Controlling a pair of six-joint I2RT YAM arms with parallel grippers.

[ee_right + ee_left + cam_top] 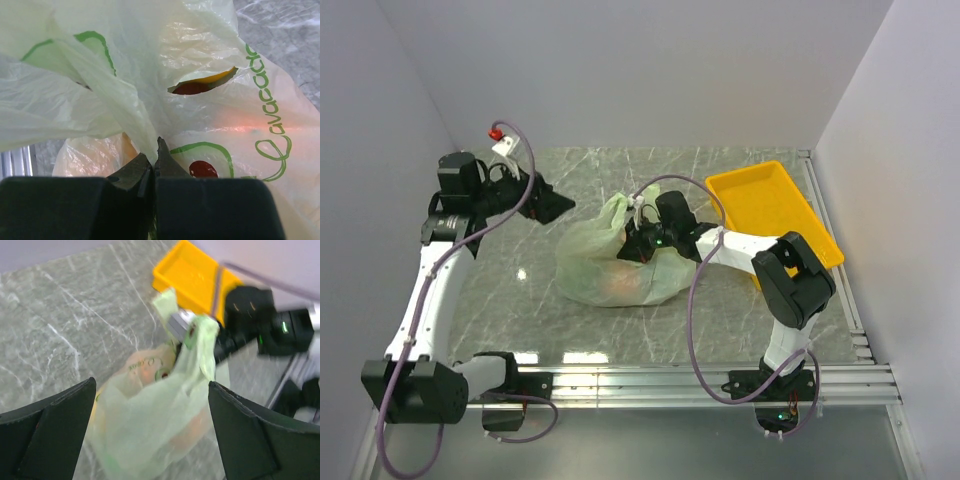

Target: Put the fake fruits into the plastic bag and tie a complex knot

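Right hand (155,161) pressed together, pinching a gathered handle strip of the plastic bag (605,262). Left hand (558,206) spread wide, apart from it. Bag sits mid-tabletop (520,300), fake fruits (620,284) inside.

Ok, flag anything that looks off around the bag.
Nothing has spilled. One oddity: in the right wrist view the plastic bag has a slit-like gap near its gathered neck, with yellow and dark red showing through. Tear or opening, I cannot tell. The right gripper pinches the film.
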